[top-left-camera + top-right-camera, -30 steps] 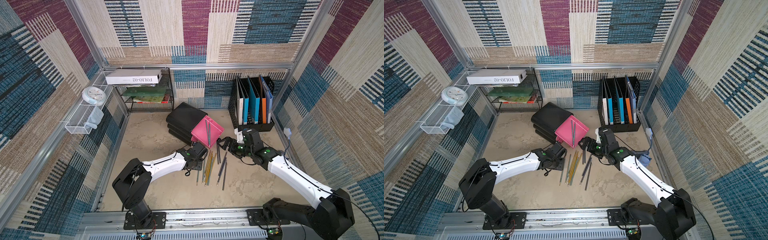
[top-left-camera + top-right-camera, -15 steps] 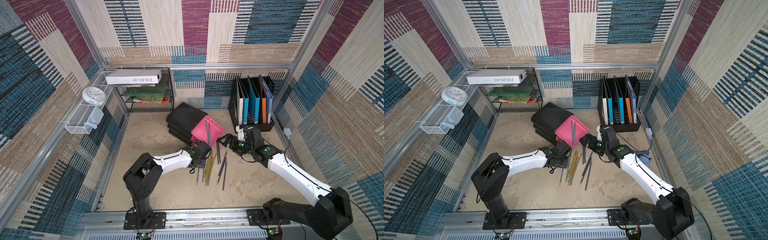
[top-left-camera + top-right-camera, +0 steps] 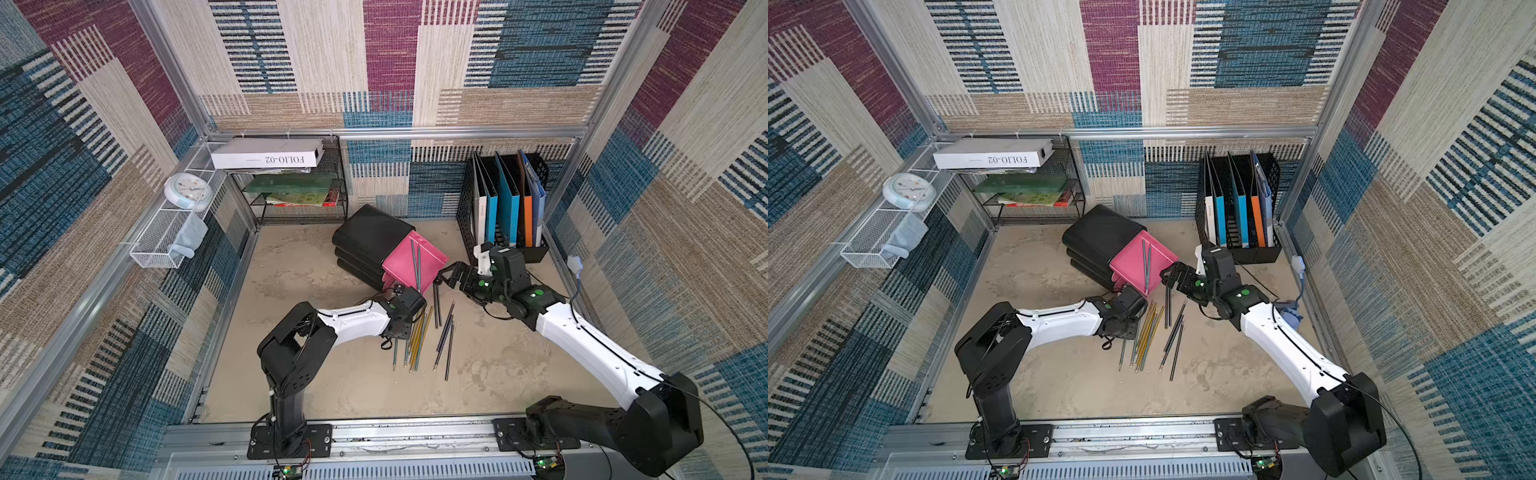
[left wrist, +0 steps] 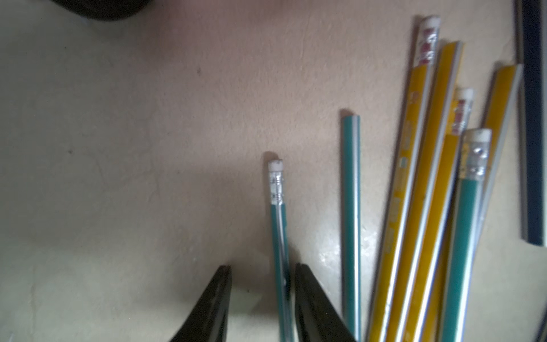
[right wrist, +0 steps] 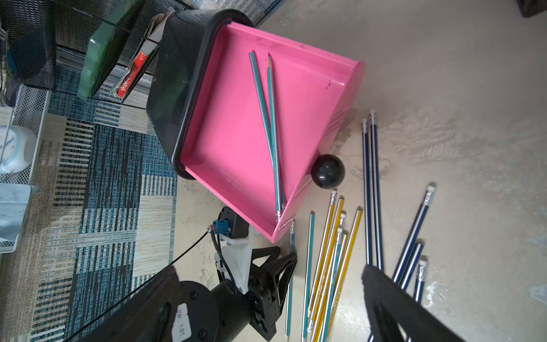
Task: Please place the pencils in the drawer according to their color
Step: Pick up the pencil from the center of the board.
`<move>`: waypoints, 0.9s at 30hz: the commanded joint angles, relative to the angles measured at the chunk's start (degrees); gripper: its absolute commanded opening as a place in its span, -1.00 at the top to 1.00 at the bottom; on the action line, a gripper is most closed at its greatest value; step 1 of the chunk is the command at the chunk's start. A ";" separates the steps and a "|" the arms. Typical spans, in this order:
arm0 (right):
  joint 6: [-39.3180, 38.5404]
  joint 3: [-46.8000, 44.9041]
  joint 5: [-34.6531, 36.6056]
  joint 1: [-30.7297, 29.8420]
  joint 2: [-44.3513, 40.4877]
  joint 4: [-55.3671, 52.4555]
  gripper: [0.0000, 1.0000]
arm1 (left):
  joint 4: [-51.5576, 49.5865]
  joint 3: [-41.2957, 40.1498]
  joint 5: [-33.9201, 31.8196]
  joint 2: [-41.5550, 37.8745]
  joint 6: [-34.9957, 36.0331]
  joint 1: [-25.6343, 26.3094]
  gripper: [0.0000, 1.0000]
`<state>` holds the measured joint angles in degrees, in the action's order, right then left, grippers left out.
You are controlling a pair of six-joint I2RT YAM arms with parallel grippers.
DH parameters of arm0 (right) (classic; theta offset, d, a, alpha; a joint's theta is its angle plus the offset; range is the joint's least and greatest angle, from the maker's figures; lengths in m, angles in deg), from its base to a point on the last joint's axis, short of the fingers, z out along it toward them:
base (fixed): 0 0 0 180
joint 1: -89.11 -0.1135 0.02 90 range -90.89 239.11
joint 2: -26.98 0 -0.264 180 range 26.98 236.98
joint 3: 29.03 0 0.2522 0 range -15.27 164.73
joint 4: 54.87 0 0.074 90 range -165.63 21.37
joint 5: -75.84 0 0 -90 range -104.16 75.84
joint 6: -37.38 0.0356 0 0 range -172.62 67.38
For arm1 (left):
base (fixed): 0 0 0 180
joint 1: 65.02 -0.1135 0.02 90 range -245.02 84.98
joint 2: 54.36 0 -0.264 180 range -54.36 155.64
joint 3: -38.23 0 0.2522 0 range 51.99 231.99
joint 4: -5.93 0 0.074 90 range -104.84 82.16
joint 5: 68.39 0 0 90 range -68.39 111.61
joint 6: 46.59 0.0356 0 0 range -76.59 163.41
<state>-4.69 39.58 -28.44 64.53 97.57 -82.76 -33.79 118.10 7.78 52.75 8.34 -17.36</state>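
teal pencil [image 4: 278,231] between left claw [image 4: 262,266] parted jaws, off-centre

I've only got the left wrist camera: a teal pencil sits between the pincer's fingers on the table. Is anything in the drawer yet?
Observer: Yes, two teal pencils lie in the pulled-out pink drawer.
Operator: Where is the right pincer?
Observer: The right pincer hangs open beside the drawer's front, holding nothing.
Operator: And the navy pencils?
Observer: About five navy pencils lie loose on the table, none in the drawer.
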 commanded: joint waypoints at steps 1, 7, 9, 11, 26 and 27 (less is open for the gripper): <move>-1.31 1.00 -0.48 0.44 0.16 -0.39 -0.98 | -1.64 -0.01 -1.12 0.75 -1.03 0.20 0.26; -2.04 2.12 -0.80 1.26 0.20 -1.15 -0.98 | -1.55 -0.80 -0.88 1.06 -2.22 0.50 0.46; -2.13 2.19 -0.96 1.53 0.17 -1.19 -0.98 | -1.56 -0.94 -0.46 1.23 -2.64 0.59 0.55; -2.13 2.21 -1.25 1.73 0.08 -1.19 -0.98 | -1.47 -1.07 -0.16 1.33 -2.98 0.64 0.62; -1.97 1.19 -3.43 2.87 -0.19 -0.14 -0.98 | -3.52 -1.59 0.64 -2.16 -4.42 0.68 1.00; -1.87 1.01 -3.55 2.87 -0.19 0.06 -0.98 | -3.79 -1.68 0.55 -2.86 -4.57 0.66 1.00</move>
<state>-6.51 40.85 -30.97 67.42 97.50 -83.68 -34.10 116.65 7.04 51.15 4.56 -16.71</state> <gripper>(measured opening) 0.991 0.081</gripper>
